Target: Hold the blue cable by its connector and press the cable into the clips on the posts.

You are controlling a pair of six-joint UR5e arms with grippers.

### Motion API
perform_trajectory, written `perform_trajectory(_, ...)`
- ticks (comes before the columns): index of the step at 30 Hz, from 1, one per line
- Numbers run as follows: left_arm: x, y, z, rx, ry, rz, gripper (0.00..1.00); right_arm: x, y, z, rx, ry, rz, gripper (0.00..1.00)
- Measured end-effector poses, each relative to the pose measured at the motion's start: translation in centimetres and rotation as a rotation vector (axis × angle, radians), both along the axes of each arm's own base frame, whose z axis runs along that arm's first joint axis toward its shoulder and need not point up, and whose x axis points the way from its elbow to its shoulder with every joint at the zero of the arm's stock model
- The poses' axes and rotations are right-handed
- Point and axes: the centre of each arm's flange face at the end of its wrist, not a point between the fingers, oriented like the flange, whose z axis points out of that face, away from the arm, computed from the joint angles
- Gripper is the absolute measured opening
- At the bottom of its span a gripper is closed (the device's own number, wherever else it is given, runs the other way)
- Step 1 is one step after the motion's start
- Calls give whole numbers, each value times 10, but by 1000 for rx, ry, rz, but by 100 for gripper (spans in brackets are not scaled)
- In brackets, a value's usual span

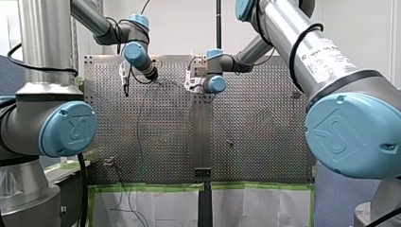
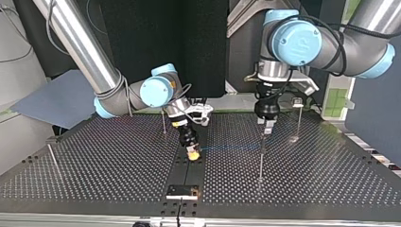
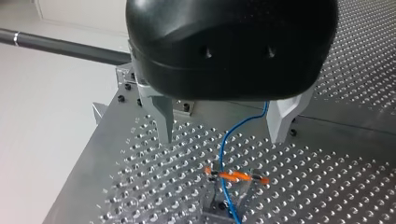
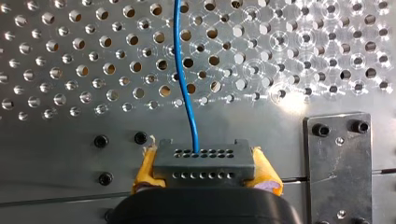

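Note:
The right wrist view shows my right gripper (image 4: pixel 205 173) with yellow pads (image 4: pixel 264 173) shut on the grey connector (image 4: pixel 203 162). The blue cable (image 4: pixel 184 79) leaves the connector and runs ahead over the perforated table. In the top view my right gripper (image 2: pixel 192 153) is low at the table's middle, and the cable (image 2: pixel 231 148) stretches across to a post (image 2: pixel 261 158). My left gripper (image 2: pixel 265 128) hangs just above that post. In the left wrist view my left gripper (image 3: pixel 223 135) stands open, its metal fingers (image 3: pixel 163 116) either side of the cable (image 3: pixel 225 144), above an orange clip (image 3: pixel 236 176).
More thin posts stand on the table: one (image 2: pixel 164 120) behind my right gripper, one (image 2: pixel 299 118) at the top view's right, one (image 2: pixel 52 156) at its left. A small metal plate (image 2: pixel 182 191) lies near the table's edge nearest the top camera. A bolted plate (image 4: pixel 338 163) sits beside my right gripper.

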Motion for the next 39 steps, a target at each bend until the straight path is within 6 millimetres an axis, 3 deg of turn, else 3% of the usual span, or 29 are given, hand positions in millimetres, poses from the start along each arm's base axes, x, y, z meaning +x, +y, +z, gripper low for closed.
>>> perform_trajectory(17, 5, -20, 3, 48, -90, -33, 100, -2, -3, 0, -2, -2, -4, 0)
perform_trajectory(24, 13, -37, -9, 96, -56, -43, 100, -3, -5, 0, -4, -3, -7, 0)
perform_trajectory(32, 14, -58, 4, 89, -56, -29, 100, -1, -3, 1, -9, -4, -4, 0)
perform_trajectory(39, 15, -87, 3, 88, -22, -28, 100, 0, -2, 2, -11, -3, -3, 0)
